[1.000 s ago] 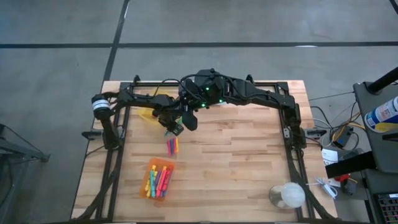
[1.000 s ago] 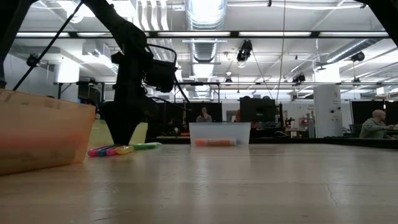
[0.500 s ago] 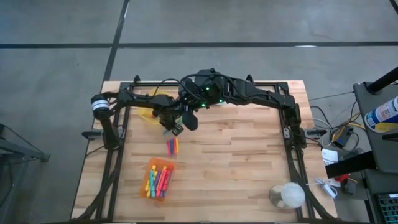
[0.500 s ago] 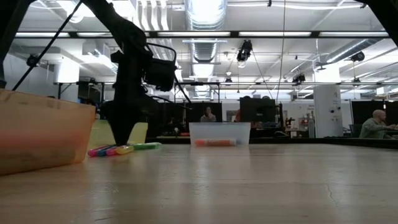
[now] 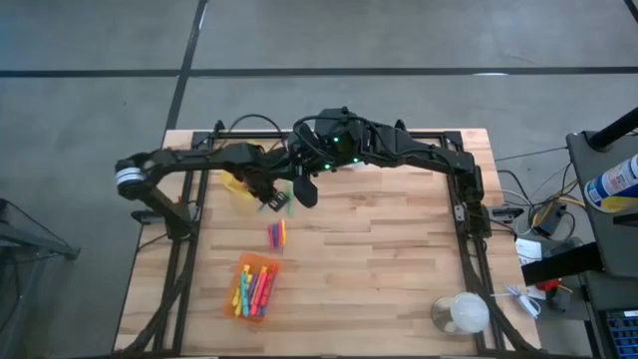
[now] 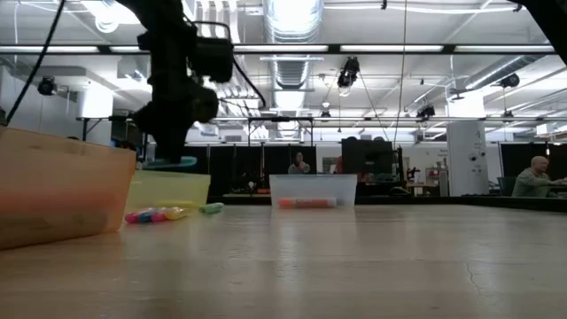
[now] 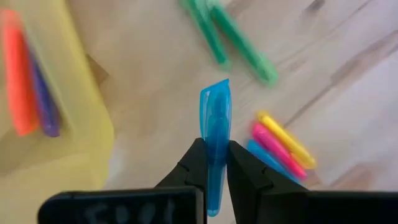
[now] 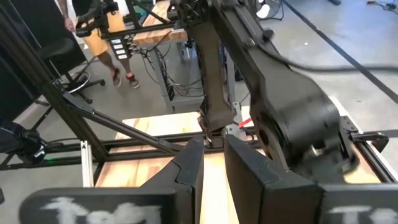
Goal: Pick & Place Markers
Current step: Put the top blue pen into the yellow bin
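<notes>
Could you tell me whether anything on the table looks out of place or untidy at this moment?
Mostly tidy. A few loose markers lie bunched on the bare wood between the yellow bin and the orange bin, outside both. The left gripper holds a blue marker lifted off the table. Nothing looks spilled or damaged.
</notes>
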{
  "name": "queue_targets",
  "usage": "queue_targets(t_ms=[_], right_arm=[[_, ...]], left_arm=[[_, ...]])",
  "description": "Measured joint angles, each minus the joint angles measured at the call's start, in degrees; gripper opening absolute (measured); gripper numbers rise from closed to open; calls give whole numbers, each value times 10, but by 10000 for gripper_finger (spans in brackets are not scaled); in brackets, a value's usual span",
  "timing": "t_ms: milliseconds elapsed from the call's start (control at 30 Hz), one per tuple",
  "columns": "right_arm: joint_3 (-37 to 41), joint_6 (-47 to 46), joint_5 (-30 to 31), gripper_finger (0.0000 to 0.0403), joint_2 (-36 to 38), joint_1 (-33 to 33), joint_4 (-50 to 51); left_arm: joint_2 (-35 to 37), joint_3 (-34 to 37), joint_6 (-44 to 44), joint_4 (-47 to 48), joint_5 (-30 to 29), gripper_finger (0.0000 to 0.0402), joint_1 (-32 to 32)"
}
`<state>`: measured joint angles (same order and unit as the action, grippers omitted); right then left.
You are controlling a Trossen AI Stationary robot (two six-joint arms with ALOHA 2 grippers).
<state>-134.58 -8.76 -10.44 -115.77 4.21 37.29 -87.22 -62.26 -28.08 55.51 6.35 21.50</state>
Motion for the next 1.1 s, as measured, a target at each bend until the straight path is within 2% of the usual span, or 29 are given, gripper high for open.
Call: queue_targets(t_ms=[100,300,467,733,800,967,1100], right_arm=[[0,0,0,59,0,1,-2],[0,1,0,59,0,2,-5],[0,2,0,61,0,2,-6],[0,5,0,58,1,2,-7],[0,5,0,59,1,2,-7],[0,9,0,63,1,2,-7],[0,10,0,62,1,2,-7]], left_arm=[[38,0,-5,0,-17,32,5],[94,-4,-11,28,-103,32,48],[105,-3,8,41,-109,32,117],[61,-3,73,27,-103,32,202],[41,-2,74,28,-84,32,215],[-12,-2,108,16,-70,33,221],[-42,-2,106,7,-70,50,221]])
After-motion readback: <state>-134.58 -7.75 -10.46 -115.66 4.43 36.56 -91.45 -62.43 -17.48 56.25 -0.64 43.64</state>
